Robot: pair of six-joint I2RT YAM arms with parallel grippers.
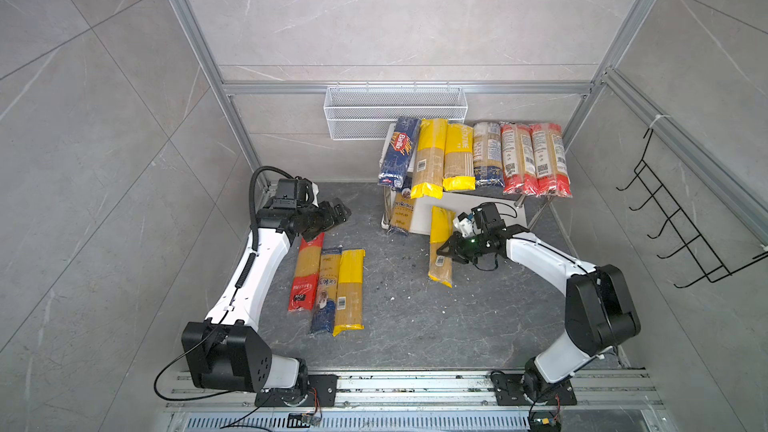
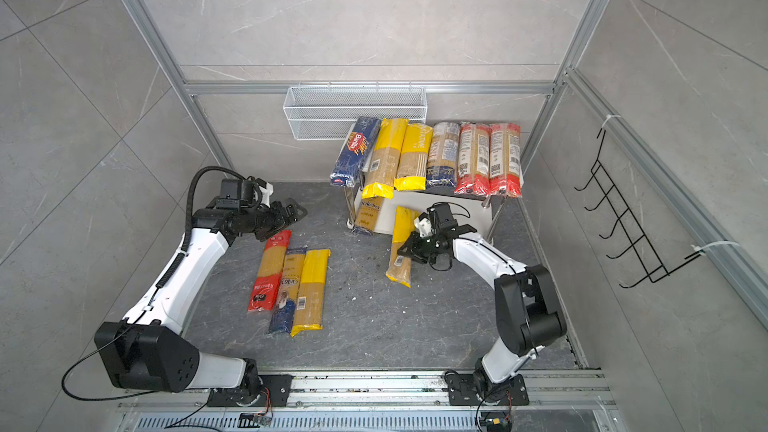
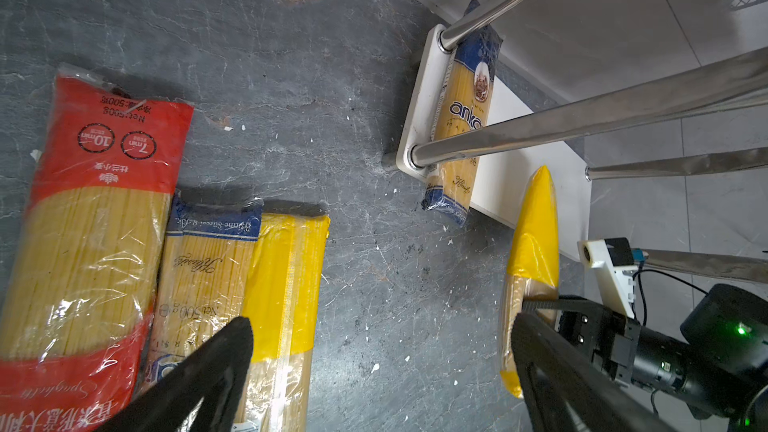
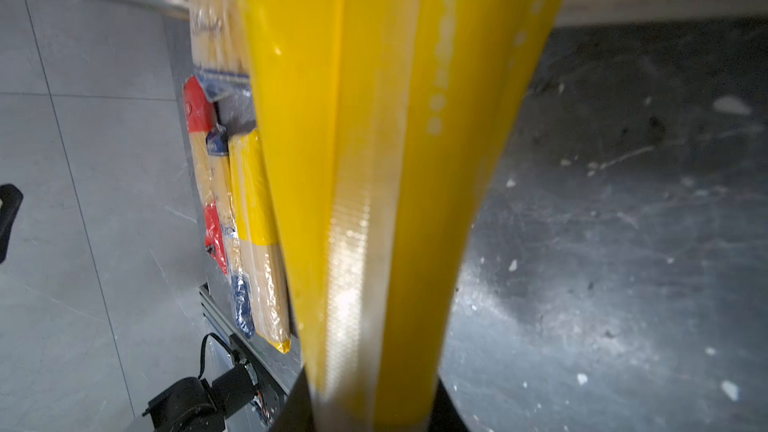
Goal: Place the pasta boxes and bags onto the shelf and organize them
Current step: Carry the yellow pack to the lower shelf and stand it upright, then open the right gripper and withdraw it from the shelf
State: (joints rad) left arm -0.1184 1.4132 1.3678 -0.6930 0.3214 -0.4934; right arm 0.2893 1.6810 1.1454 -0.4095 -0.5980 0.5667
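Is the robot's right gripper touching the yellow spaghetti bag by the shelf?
Touching. The right wrist view shows the yellow bag pinched between the fingers of the right gripper.

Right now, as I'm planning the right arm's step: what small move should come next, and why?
Probably ease the yellow bag forward onto the lower board, beside the Ankara bag. The right end effector is shut on it, the bag's far end is over the board's front edge, and there is bare board there.

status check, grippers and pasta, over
right gripper shut on yellow-ended bag, aimed at lower shelf board. left gripper open, over three floor packs. ankara pack on board's left side.
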